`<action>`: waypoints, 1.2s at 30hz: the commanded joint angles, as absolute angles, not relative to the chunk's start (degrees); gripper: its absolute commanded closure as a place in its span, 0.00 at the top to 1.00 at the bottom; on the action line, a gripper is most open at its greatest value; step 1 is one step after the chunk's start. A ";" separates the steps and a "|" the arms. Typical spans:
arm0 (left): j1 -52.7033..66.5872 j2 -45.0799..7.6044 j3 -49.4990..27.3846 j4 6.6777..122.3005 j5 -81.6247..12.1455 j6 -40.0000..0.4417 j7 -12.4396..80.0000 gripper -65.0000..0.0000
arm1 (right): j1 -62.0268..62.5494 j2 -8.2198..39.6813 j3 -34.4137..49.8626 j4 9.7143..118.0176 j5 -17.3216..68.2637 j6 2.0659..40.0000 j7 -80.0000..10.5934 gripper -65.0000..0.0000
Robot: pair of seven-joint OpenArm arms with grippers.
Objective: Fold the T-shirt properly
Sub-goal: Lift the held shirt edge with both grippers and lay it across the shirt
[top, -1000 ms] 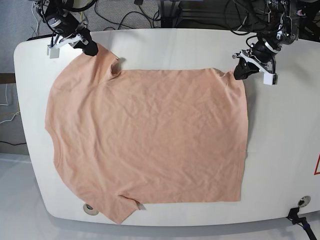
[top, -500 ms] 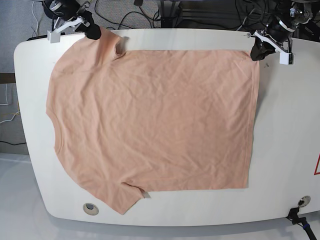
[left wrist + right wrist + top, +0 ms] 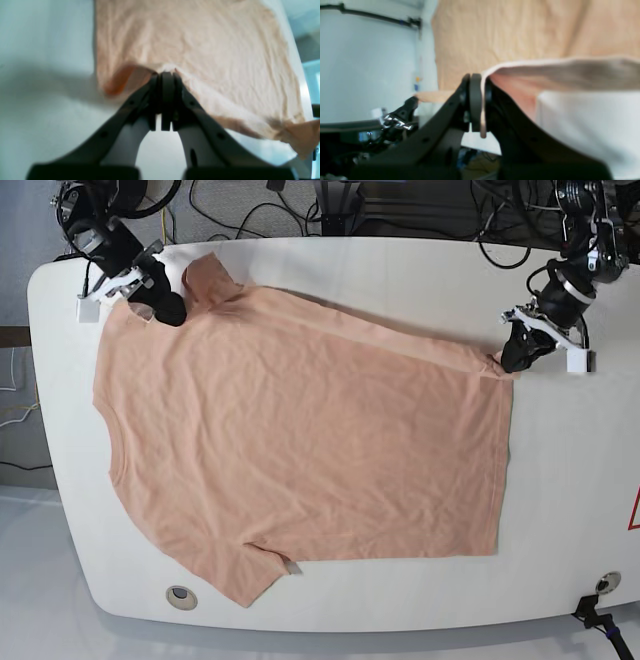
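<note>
One T-shirt, peach-pink, soft and finely creased, lies spread flat over most of the white rounded surface, plain side up, one sleeve at lower left of the base view. Two tools hold it: the right tool, upper left, is clamped on the cloth beside the collar, and the left tool, at right, is clamped on the hem corner. In the right wrist view the fabric edge is pinched between the closed pads. Against half a second ago, both tools sit lower in frame and the shirt's top edge now slants down to the right.
</note>
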State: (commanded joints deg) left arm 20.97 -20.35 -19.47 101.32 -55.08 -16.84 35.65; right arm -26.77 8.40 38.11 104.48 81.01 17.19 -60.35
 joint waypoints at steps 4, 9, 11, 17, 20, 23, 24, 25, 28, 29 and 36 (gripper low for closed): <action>16.13 -18.95 -19.38 93.58 -55.08 -16.84 35.91 0.00 | -21.85 10.42 36.97 98.51 81.01 17.19 -60.35 0.00; 12.97 -18.77 -19.38 88.22 -55.08 -16.84 35.91 0.00 | -15.34 11.82 36.88 92.35 81.01 17.27 -60.35 0.00; 12.70 -18.68 -19.38 87.52 -55.08 -16.84 36.00 0.00 | -12.79 12.00 36.79 89.19 81.01 17.27 -60.35 0.00; 8.22 -18.51 -17.01 84.35 -55.08 -16.84 36.00 0.00 | -5.58 12.79 33.45 82.68 80.92 17.27 -60.35 0.00; 5.76 -17.19 -16.57 82.15 -54.99 -16.84 36.00 0.00 | -2.42 12.79 33.19 79.60 80.48 17.19 -60.35 0.00; 2.77 -17.10 -14.29 79.78 -54.81 -16.84 36.00 0.00 | 1.54 12.62 33.19 78.99 77.23 17.19 -60.35 0.00; 1.98 -17.10 -13.76 78.90 -54.81 -16.84 36.00 0.00 | 2.86 12.44 33.19 78.99 76.18 17.19 -60.35 0.00; 1.10 -17.10 -13.32 78.02 -54.81 -16.84 36.00 0.00 | 4.00 12.35 33.19 78.90 75.21 17.19 -60.35 0.00; -1.89 -17.10 -12.09 74.95 -54.81 -16.84 35.91 0.00 | 7.52 12.35 33.19 76.09 73.10 17.45 -60.35 0.00; -2.86 -17.10 -12.09 74.07 -54.81 -16.84 35.91 0.00 | 8.66 12.35 33.19 74.42 72.84 17.45 -60.35 0.00; -5.58 -17.36 -12.18 72.84 -54.81 -16.84 35.91 0.00 | 13.32 12.35 33.19 68.53 70.90 17.45 -60.26 0.00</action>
